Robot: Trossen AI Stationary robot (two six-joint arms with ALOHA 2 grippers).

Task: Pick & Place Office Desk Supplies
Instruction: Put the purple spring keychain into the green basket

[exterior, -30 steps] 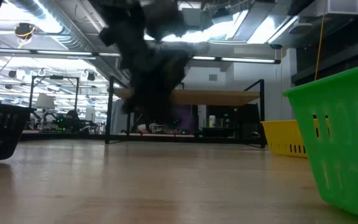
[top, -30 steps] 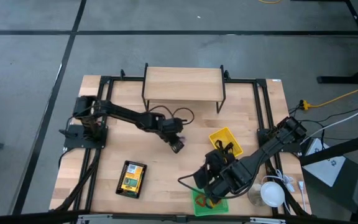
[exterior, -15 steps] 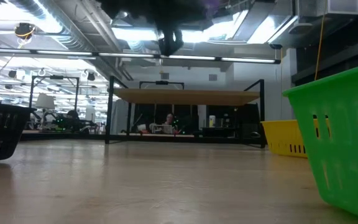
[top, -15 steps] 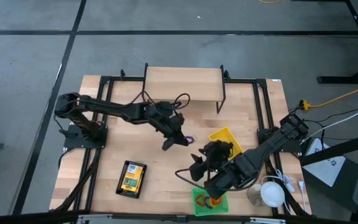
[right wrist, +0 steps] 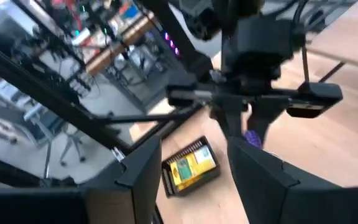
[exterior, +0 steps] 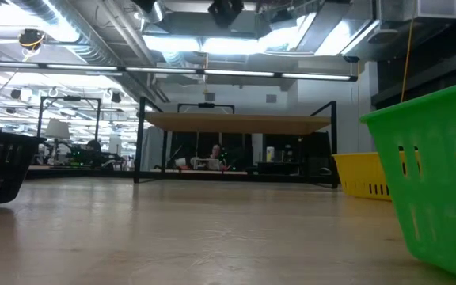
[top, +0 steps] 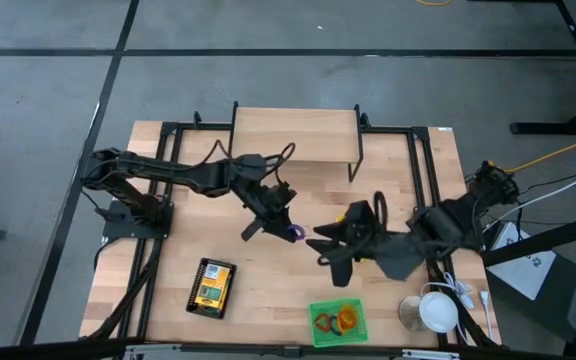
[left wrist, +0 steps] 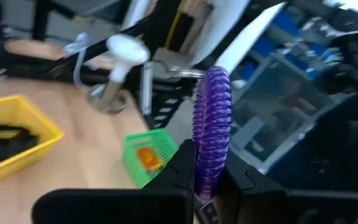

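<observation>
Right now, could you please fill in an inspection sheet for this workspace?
Surface: wooden table, with a small raised wooden shelf at its far edge.
Job's things: purple ring held; yellow printed box lying flat; orange ring in green bin; black clips in yellow bin.
Clutter: white object at the table's right corner.
Grippers: left pincer shut on the purple ring, above mid-table; right pincer open, facing it.
Cables: yellow cable right of table.
Surroundings: grey floor; lab room behind.

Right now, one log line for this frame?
left gripper: shut on purple ring, raised mid-table | right gripper: open, empty, near yellow bin | green bin: holds orange item
</observation>
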